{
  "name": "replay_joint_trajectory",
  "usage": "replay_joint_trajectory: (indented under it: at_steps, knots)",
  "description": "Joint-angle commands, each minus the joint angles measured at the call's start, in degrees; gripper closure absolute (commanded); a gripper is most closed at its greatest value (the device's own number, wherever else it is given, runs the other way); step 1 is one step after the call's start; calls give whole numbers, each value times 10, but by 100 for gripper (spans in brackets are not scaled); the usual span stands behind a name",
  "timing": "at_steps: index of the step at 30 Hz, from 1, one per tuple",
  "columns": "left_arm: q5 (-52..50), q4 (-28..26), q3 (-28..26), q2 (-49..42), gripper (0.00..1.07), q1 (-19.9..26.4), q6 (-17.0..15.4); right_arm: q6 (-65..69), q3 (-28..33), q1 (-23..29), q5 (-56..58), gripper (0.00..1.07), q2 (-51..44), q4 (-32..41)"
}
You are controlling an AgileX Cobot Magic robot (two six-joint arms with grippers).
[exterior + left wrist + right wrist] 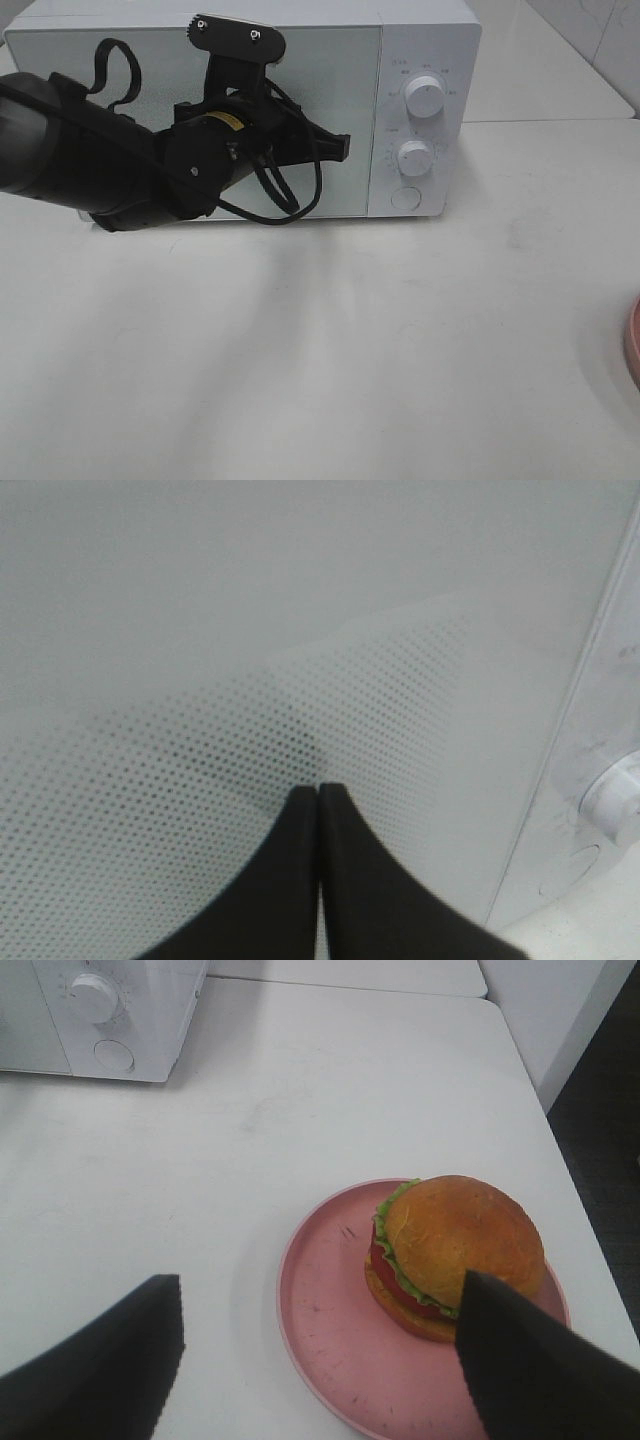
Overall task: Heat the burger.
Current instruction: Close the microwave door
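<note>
Only tiny unreadable print beside microwave [240, 110] dials [425, 98].

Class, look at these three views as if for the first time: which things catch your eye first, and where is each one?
The big black left arm ending in the left gripper dominates the high view, its jaws shut, right in front of the closed door of the white microwave. In the right wrist view the burger sits on a pink plate on the white table, seen between the fingers of the open right gripper.
</note>
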Motion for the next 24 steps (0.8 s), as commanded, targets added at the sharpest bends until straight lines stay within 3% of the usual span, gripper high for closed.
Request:
replay_joint_trajectory:
  at_steps: [1, 12, 14, 15, 16, 17, 18, 19, 20, 21, 24]
  knots:
    - [-52, -28, -21, -3, 107, 23, 3, -3, 1, -3, -3, 32, -15, -3]
    - [21, -38, 65, -69, 107, -12, 3, -3, 1, -3, -3, 32, -15, -4]
    - [115, -38, 88, -95, 92, -17, 3, -3, 1, -3, -3, 32, -15, -4]
    - [115, -38, 88, -95, 92, -17, 3, -3, 1, -3, -3, 32, -15, -4]
    - [145, -41, 91, -100, 63, -17, 2, -3, 1, -3, -3, 32, -15, -4]
    - [145, -41, 91, -100, 63, -17, 2, -3, 1, -3, -3, 32, -15, -4]
    - [194, -50, 95, -109, 30, -17, -3, -3, 1, -3, -3, 32, -15, -4]
    - [222, -54, 95, -112, 15, -17, -3, -3, 1, -3, -3, 32, -15, -4]
    - [222, -54, 95, -112, 15, -17, -3, -3, 1, -3, -3, 32, -15, -4]
    - [274, -53, 95, -119, 6, -17, -3, -3, 1, -3, -3, 32, -15, -4]
    - [375, -44, 95, -132, 7, -15, 2, -2, 1, -3, -3, 32, -15, -4]
